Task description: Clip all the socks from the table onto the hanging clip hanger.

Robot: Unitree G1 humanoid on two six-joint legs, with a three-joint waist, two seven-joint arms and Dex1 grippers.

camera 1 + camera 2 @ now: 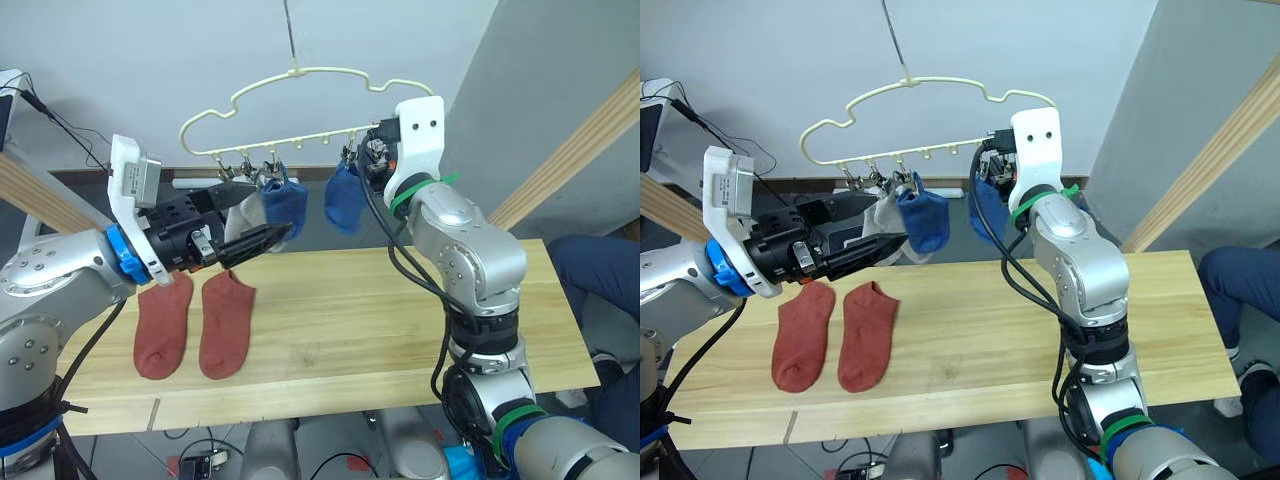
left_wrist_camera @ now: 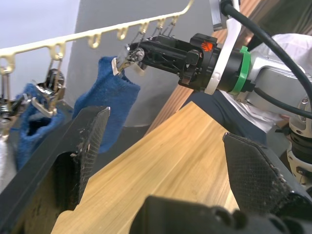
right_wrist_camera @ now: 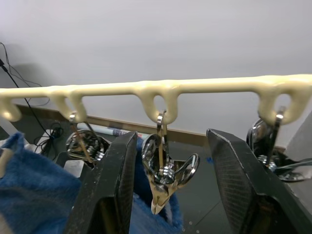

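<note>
- Left claw [image 1: 262, 240] spread, nothing between its textured black fingers; soft grey sock [image 1: 245, 212] and blue sock [image 1: 285, 203] hanging just beyond
- Right claw [image 3: 165, 170] spread around a shiny metal clip [image 3: 163, 178], second blue sock [image 1: 343, 200] below
- Bumpy cream wire hanger [image 1: 300, 105] above both claws
- Two rust-red socks [image 1: 196, 322] flat on pale plank table [image 1: 380, 320], below left claw

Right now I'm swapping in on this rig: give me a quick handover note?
Left hand: open, empty, raised beside the hanging socks.
Right hand: open around a clip on the clip hanger, holding nothing.
Done: two blue socks and at least one grey sock hang clipped.
Left: two rust-red socks lie flat on the table.
</note>
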